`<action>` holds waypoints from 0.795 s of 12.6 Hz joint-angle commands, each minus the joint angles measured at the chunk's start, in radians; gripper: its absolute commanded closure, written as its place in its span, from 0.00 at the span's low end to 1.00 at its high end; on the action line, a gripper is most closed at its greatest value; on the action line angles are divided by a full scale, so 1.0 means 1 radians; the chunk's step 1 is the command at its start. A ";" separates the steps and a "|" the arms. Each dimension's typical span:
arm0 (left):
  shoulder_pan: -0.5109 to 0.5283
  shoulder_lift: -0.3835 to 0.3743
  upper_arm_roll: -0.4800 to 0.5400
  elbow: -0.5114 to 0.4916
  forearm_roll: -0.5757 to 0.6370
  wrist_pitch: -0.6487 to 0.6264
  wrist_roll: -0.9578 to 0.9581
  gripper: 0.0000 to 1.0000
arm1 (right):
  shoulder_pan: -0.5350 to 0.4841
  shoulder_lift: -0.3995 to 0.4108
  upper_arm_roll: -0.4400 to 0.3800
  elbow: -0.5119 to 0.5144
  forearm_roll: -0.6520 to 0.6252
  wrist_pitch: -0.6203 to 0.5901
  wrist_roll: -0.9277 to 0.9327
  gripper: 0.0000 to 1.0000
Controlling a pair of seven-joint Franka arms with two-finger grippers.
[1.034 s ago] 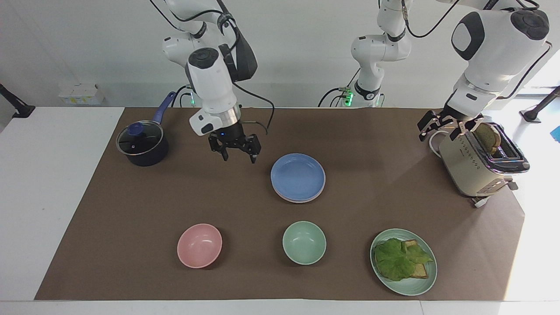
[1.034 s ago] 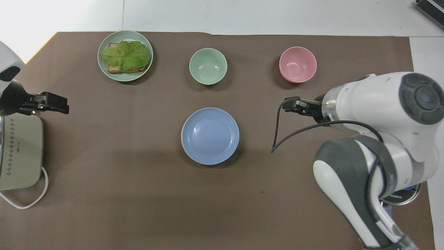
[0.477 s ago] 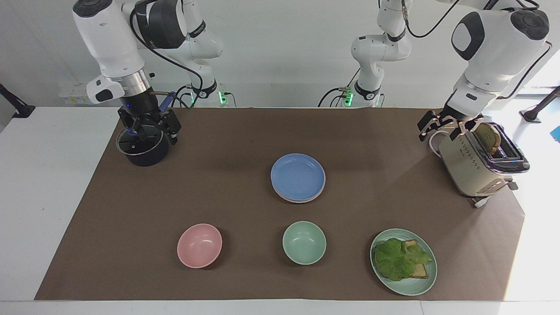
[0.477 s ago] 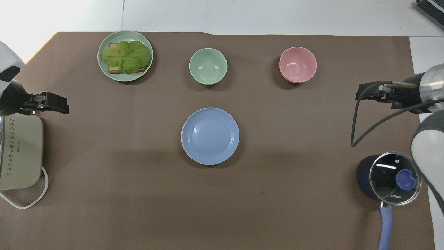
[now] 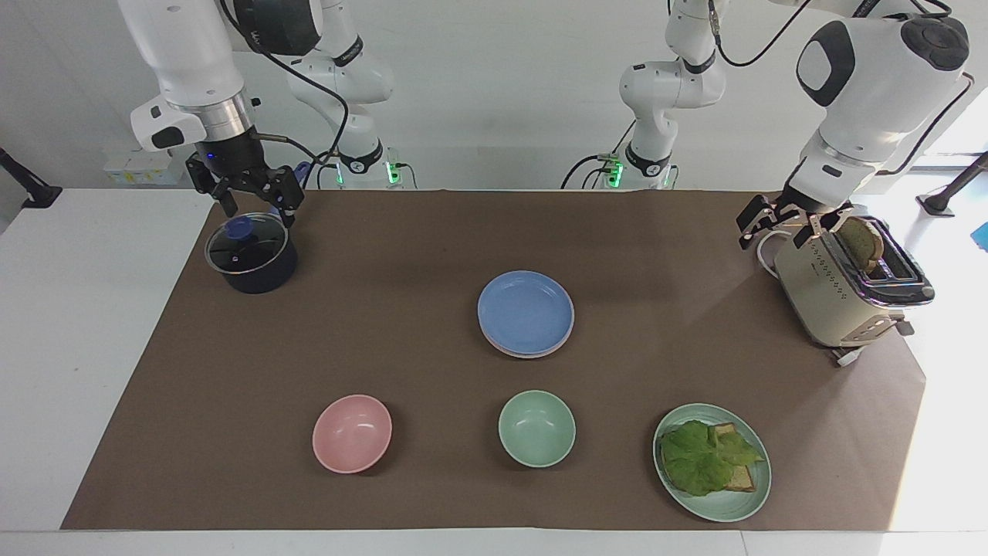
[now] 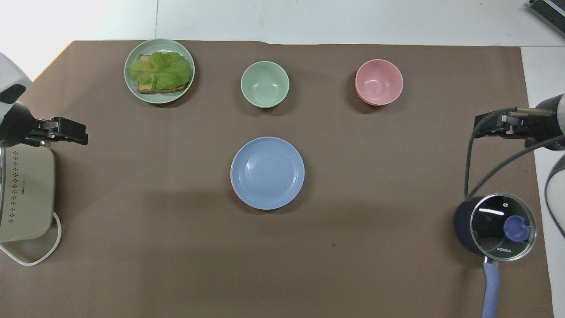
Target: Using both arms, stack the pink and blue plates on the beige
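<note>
Blue plate [image 5: 526, 310] sits mid-table on top of the stack; a thin pink plate [image 5: 532, 352] rim shows under its edge, beige plate can't be made out beneath. Stack is nearer the robots than the green bowl [image 5: 536, 428] and pink bowl [image 5: 352, 433].

Right gripper [image 5: 248, 207] hangs high on the pink bowl's side of the lidded saucepan [image 5: 251, 255] at the right arm's end, fingers spread apart, holding nothing. Lid rim reads "KONKA" in the overhead view.

Left gripper [image 5: 779, 225] hovers just beside the toaster [image 5: 845, 282] at the left arm's end, jaws apart, empty. Toast slice sticks up from the slot.

Green plate with lettuce and toast [image 5: 712, 461] is farthest from the robots, left arm's end.
</note>
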State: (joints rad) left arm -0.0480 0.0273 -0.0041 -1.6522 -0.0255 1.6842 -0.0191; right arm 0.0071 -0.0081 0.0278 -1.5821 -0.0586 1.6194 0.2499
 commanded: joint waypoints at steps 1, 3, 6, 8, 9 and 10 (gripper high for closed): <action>0.008 -0.006 -0.005 0.009 0.015 -0.021 0.011 0.00 | -0.013 0.023 0.011 0.063 -0.003 -0.056 -0.023 0.00; 0.008 -0.006 -0.005 0.009 0.015 -0.021 0.011 0.00 | -0.013 0.022 0.009 0.063 0.006 -0.064 -0.044 0.00; 0.008 -0.006 -0.005 0.009 0.015 -0.021 0.011 0.00 | -0.030 0.017 0.006 0.063 0.048 -0.108 -0.075 0.00; 0.008 -0.006 -0.005 0.009 0.015 -0.021 0.011 0.00 | -0.032 0.008 0.006 0.060 0.045 -0.116 -0.112 0.00; 0.008 -0.006 -0.005 0.009 0.015 -0.021 0.011 0.00 | -0.030 0.008 0.007 0.057 0.045 -0.112 -0.122 0.00; 0.008 -0.006 -0.005 0.009 0.015 -0.021 0.011 0.00 | -0.030 0.005 0.007 0.053 0.043 -0.107 -0.123 0.00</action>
State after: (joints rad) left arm -0.0480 0.0273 -0.0041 -1.6522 -0.0255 1.6842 -0.0190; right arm -0.0056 -0.0034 0.0264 -1.5416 -0.0411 1.5282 0.1640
